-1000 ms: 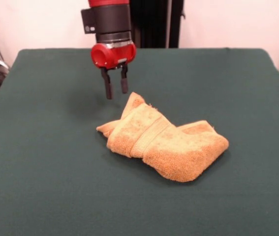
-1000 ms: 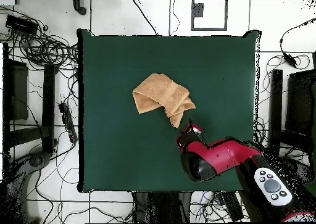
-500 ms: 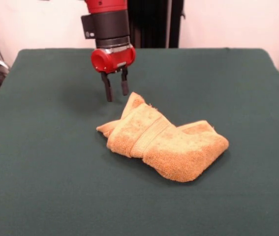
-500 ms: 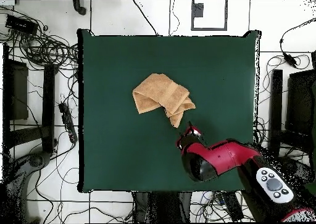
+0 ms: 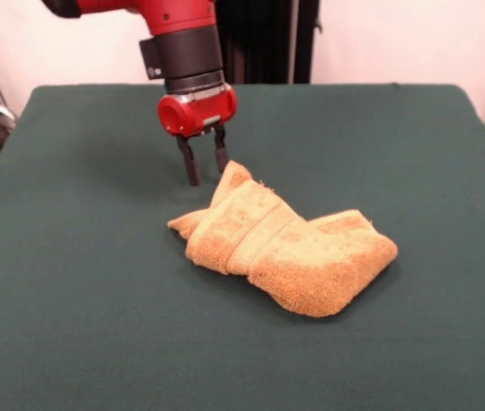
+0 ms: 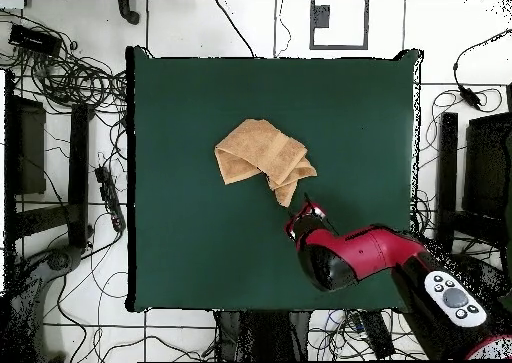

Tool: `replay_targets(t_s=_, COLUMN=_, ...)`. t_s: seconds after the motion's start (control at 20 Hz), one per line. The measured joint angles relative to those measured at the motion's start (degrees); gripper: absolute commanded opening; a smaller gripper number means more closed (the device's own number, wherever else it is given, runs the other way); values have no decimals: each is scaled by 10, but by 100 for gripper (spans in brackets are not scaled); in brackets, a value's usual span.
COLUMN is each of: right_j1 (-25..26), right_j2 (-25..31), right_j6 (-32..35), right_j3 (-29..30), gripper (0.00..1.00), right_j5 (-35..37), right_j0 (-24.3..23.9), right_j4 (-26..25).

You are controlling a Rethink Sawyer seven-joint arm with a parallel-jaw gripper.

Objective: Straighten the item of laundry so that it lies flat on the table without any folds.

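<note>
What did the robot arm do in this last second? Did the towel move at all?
The gripper came down a little and slid closer to the pointed corner of the towel, with its two fingers open. It has not grabbed anything. The towel stayed crumpled in the same spot on the table.

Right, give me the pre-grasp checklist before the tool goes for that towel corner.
1. Tool open: ok, fingers apart with a gap.
2. Tool empty: ok, nothing between the fingers.
3. Tool near a corner: ok, it hangs just beside the raised corner of the towel.
4. Tool touching the cloth: cannot tell.
5. Towel flat: not ok, it lies bunched in folds.
6. Room to spread: ok, bare table lies all round the towel.
</note>
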Motion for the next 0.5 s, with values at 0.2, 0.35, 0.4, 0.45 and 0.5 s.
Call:
replay_targets(t_s=0.2, right_j1=13, right_j2=17, right_j6=0, right_j3=0, gripper=100, right_j5=0, right_j0=-13, right_j4=0)
replay_targets(t_s=0.35, right_j1=19, right_j2=24, right_j6=0, right_j3=0, gripper=100, right_j5=0, right_j0=-13, right_j4=0)
replay_targets(t_s=0.4, right_j1=21, right_j2=29, right_j6=0, right_j3=1, gripper=100, right_j5=0, right_j0=-13, right_j4=-1)
replay_targets(t_s=0.45, right_j1=21, right_j2=30, right_j6=0, right_j3=1, gripper=100, right_j5=0, right_j0=-13, right_j4=-1)
replay_targets(t_s=0.5, right_j1=22, right_j2=32, right_j6=0, right_j3=2, gripper=100, right_j5=0, right_j0=-13, right_j4=-1)
